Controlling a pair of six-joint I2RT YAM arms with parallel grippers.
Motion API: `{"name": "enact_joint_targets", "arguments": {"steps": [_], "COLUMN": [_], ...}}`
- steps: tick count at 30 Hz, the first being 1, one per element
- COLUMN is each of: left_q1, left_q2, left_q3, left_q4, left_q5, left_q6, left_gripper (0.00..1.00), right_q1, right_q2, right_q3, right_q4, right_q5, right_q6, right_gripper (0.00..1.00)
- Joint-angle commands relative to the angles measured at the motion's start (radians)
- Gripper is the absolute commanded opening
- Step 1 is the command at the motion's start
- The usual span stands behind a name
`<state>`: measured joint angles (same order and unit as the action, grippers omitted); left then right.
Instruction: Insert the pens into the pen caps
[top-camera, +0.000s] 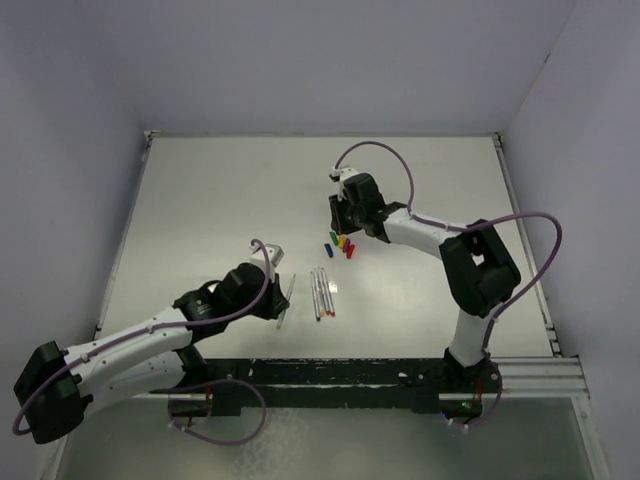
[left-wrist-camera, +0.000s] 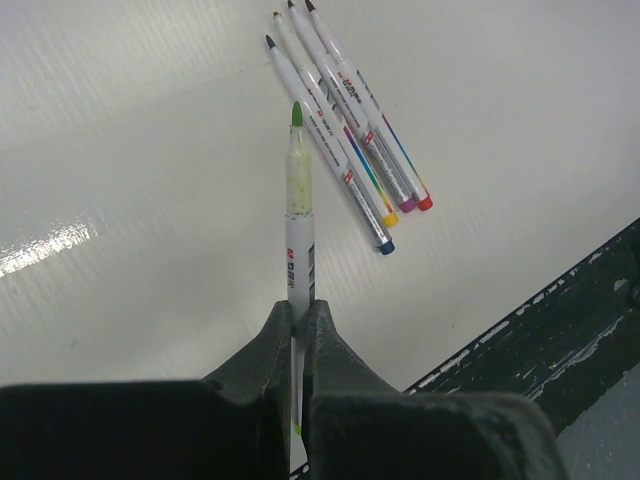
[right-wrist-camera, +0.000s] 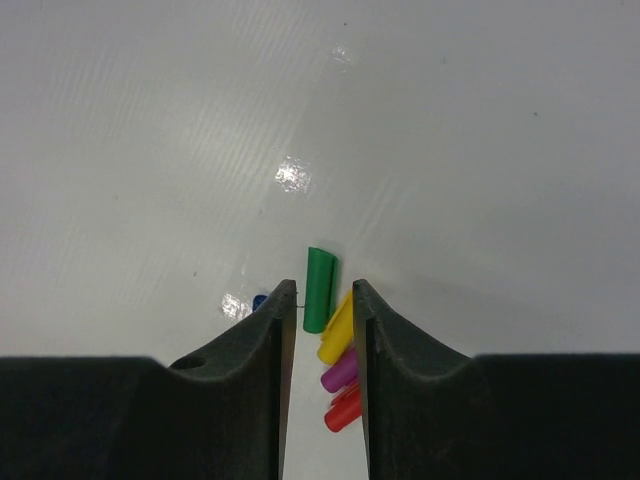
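L: we see left end effector (left-wrist-camera: 298, 312) clamped on green pen (left-wrist-camera: 298, 200), tip forward, likely held ready for capping | R: right end effector (right-wrist-camera: 322, 300) jaws slightly apart, gripping nothing, lined up on green cap (right-wrist-camera: 320, 285) | cap lies on surface (right-wrist-camera: 150, 150) just ahead of the tips, in line with the gap between them | four other pens (left-wrist-camera: 350, 140) grouped on surface

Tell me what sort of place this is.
Probably a robot test cell: white table boxed by plain walls, left arm and right arm bolted at its edge, marker pens and pen caps out.
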<state>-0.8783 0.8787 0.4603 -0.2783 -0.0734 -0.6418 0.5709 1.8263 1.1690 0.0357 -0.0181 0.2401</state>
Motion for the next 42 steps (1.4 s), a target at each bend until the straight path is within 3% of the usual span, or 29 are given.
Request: {"name": "enact_joint_targets", "arguments": {"steps": [1, 42], "left_q1": [-0.004, -0.004], "left_q2": [-0.013, -0.102], "left_q3": [-0.014, -0.057], "left_q4": [0.067, 0.045], "left_q5": [0.025, 0.029], "left_q6": [0.02, 0.0], "left_gripper": [0.0, 0.0], "right_q1": [0.026, 0.053], "right_q2": [0.034, 0.139], "right_q3": [0.072, 0.123], "right_q4": [-0.012, -0.063], "right_q5": [0.013, 0.064], "right_q6": [-0.025, -0.01], "right_gripper": [0.32, 0.29]}}
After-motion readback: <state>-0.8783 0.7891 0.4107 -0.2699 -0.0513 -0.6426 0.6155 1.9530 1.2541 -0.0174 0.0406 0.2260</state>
